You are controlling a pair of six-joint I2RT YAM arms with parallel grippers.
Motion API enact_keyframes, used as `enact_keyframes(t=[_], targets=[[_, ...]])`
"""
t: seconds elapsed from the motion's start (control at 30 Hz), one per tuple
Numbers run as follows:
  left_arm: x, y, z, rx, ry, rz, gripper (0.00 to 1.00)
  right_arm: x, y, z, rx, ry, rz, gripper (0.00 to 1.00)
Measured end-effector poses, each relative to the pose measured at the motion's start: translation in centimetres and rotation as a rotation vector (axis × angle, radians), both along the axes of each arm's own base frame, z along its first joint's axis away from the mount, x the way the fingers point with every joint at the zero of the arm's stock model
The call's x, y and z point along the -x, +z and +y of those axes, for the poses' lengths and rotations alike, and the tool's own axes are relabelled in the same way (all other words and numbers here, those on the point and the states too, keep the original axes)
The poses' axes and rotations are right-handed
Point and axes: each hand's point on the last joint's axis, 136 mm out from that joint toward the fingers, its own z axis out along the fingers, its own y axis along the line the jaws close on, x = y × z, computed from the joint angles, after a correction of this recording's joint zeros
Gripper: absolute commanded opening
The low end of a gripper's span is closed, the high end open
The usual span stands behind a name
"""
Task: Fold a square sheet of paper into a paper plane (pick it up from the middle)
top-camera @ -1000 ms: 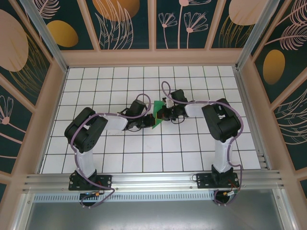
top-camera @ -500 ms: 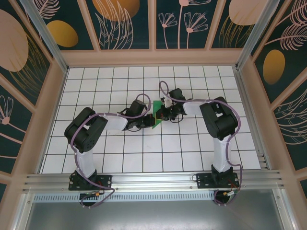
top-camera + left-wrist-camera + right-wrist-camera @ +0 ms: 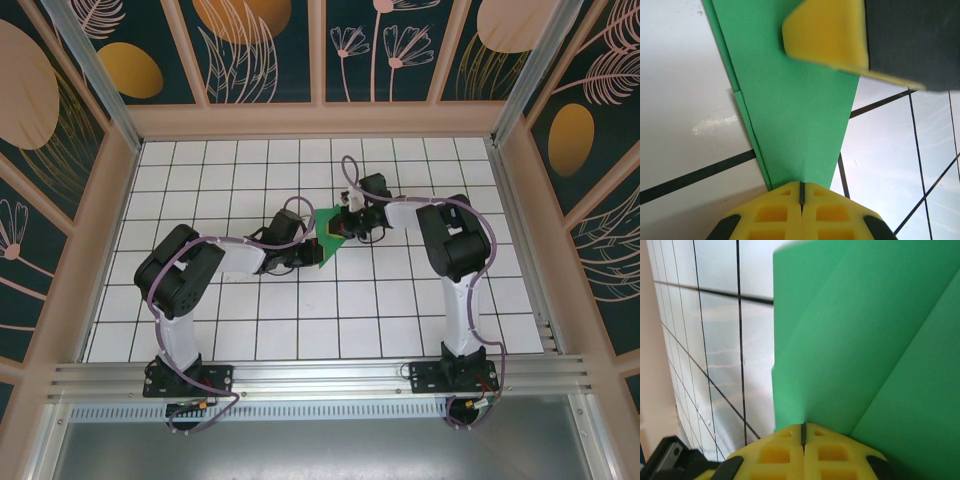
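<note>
Left wrist view, at the bottom edge: the left gripper has its yellow fingers pressed together, nipping the narrow end of the green paper, which widens toward the top of the frame. At the upper right a yellow fingertip of the right gripper lies over the paper's wider part. In the right wrist view that gripper is likewise closed, with green layers running into its seam and a crease slanting up to the right.

From above, both wrists meet at the middle of the white grid table, the paper between them. Whether it rests flat or is lifted slightly, I can't quite tell.

This looks like mid-fold, with layered flaps already tapering to a point. Next, I'd say, one gripper should anchor while the other lays the flap over and presses the crease, keeping the edges aligned.
</note>
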Motion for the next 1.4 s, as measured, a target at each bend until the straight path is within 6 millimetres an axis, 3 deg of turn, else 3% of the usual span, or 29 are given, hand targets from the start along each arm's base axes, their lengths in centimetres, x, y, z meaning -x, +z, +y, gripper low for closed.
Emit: enact_keyframes(t=[0.43, 0.67, 0.8, 0.97, 1.1, 1.23, 1.4], targets=[[-0.1, 0.0, 0.0, -0.003, -0.002, -0.009, 0.00, -5.4, 0.1, -0.7, 0.004, -0.073, 0.003, 0.03], [-0.1, 0.0, 0.0, -0.006, -0.007, -0.013, 0.00, -10.2, 0.4, -3.0, 0.046, -0.176, -0.065, 0.03], [0.1, 0.1, 0.1, -0.010, -0.012, -0.007, 0.00, -11.3, 0.4, -4.3, 0.059, -0.212, -0.086, 0.04], [0.3, 0.1, 0.2, -0.021, -0.016, 0.005, 0.00, -9.9, 0.9, -5.4, 0.090, -0.236, -0.107, 0.04], [0.4, 0.1, 0.2, -0.025, -0.018, 0.013, 0.00, -7.8, 3.0, -5.2, 0.091, -0.217, -0.135, 0.06], [0.5, 0.1, 0.3, -0.026, -0.018, 0.016, 0.00, -5.1, 4.8, -2.7, 0.077, -0.140, -0.181, 0.05], [0.5, 0.1, 0.3, -0.029, -0.018, 0.020, 0.00, -2.0, 4.3, 0.8, 0.072, -0.038, -0.182, 0.04]])
